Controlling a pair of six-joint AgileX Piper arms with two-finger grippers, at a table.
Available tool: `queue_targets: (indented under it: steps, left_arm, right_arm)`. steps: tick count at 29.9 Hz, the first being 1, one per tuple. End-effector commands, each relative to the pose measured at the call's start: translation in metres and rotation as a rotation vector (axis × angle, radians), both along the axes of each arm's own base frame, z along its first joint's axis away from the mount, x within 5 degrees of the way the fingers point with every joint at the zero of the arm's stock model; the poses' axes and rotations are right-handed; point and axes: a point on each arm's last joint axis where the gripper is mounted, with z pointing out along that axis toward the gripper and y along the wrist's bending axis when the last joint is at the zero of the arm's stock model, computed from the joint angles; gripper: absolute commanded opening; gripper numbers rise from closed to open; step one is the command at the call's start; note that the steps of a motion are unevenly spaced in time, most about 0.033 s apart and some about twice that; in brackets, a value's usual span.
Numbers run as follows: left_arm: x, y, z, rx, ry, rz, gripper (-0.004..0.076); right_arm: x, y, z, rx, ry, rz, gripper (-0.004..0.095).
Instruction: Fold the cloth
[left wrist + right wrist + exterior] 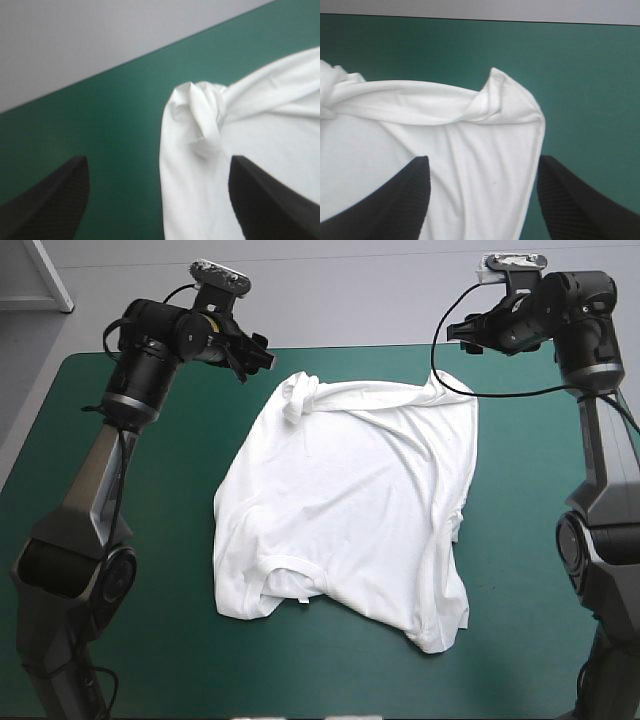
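The white T-shirt (pixel 350 505) lies spread on the teal-green table, wrinkled, its collar toward the near edge. Its far left corner (pixel 202 117) is bunched into a knot-like twist; its far right corner (pixel 507 97) stands up in a small peak. My left gripper (pixel 258 355) hovers above the table just left of the bunched corner, open, nothing between its fingers (pixel 50 205). My right gripper (pixel 462 332) hangs open above the far right corner, also holding nothing. In the right wrist view the shirt (pixel 470 165) lies under and ahead of the fingers (pixel 395 205).
Bare teal-green cover (pixel 120 440) surrounds the shirt on all sides, widest at the left and right. The table's far edge (pixel 350 346) runs just beyond both grippers.
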Motion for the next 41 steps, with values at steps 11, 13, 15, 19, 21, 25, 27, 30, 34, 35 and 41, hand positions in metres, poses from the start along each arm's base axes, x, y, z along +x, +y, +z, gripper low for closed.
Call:
queue_targets:
  steps: [11,13,15,19,21,25,27,30,34,35,41]
  left_arm:
    - [-0.094,0.02,0.015,-0.121,0.235,-0.002,0.0563]
    - [-0.109,0.026,-0.001,-0.091,0.292,0.009,0.0563]
    - [-0.125,0.034,-0.023,-0.061,0.346,0.029,0.0563]
    - [-0.157,0.049,-0.064,-0.039,0.41,0.097,0.0563]
    - [-0.171,0.055,-0.085,-0.054,0.437,0.138,0.0563]
    - [-0.187,0.057,-0.125,-0.098,0.481,0.167,0.0563]
    - [-0.188,0.055,-0.146,-0.132,0.509,0.169,0.0563]
    - [-0.184,0.05,-0.17,-0.164,0.524,0.165,0.0563]
    - [-0.172,0.045,-0.188,-0.165,0.542,0.159,0.0563]
    - [-0.168,0.043,-0.193,-0.158,0.551,0.158,0.0563]
    - [-0.161,0.03,-0.213,-0.151,0.614,0.142,0.0563]
  right_arm:
    - [-0.156,0.012,0.004,0.037,0.146,0.121,0.0564]
    - [-0.179,0.008,-0.012,0.032,0.181,0.117,0.0564]
    - [-0.198,0.005,-0.026,0.024,0.209,0.118,0.0564]
    - [-0.234,0.0,-0.055,0.015,0.275,0.127,0.0564]
    - [-0.247,-0.002,-0.066,0.018,0.297,0.128,0.0564]
    - [-0.262,0.0,-0.081,0.052,0.336,0.137,0.0564]
    - [-0.266,0.0,-0.088,0.068,0.356,0.14,0.0563]
    - [-0.268,0.001,-0.097,0.071,0.386,0.146,0.0562]
    - [-0.269,0.001,-0.106,0.072,0.415,0.144,0.0562]
    - [-0.27,0.001,-0.108,0.071,0.42,0.145,0.0562]
    - [-0.267,0.001,-0.109,0.069,0.393,0.147,0.0562]
